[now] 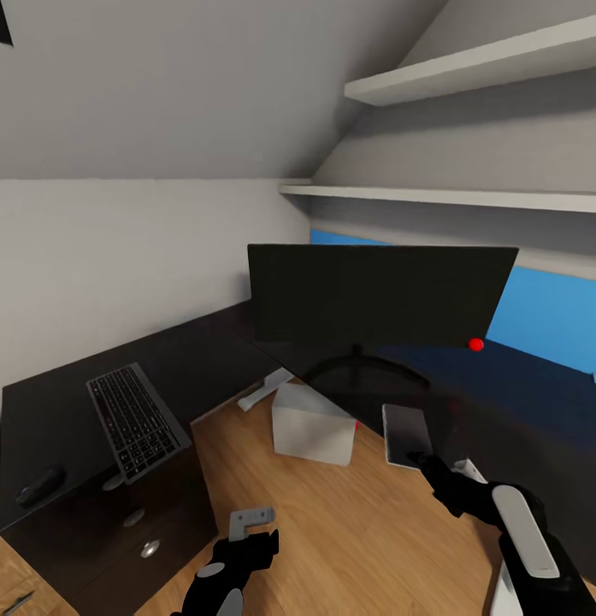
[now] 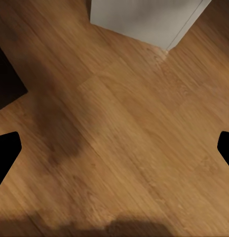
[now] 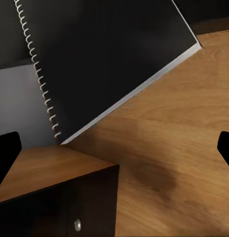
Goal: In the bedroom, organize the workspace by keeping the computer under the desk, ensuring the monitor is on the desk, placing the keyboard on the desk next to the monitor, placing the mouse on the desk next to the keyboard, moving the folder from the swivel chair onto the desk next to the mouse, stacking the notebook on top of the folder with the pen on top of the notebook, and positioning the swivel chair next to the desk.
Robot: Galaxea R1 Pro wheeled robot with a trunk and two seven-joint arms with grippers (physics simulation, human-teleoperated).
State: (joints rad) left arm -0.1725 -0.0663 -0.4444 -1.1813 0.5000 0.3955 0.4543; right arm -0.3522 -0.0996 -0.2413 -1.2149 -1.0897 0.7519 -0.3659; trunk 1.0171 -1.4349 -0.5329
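The thin grey spiral-bound notebook (image 1: 407,435) sits tilted at the black desk's (image 1: 67,411) edge, right gripper (image 1: 436,470) at its corner but grip unclear, left gripper (image 1: 253,541) spread open over wood floor (image 2: 124,148) near the light grey tower computer (image 1: 313,424).

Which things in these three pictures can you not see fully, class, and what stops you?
- Computer: head view, rear hidden under the desk; left wrist view, cut off by the edge.
- Notebook: right wrist view, cut off by the edge.
- Mouse: head view, too small and dark for detail.
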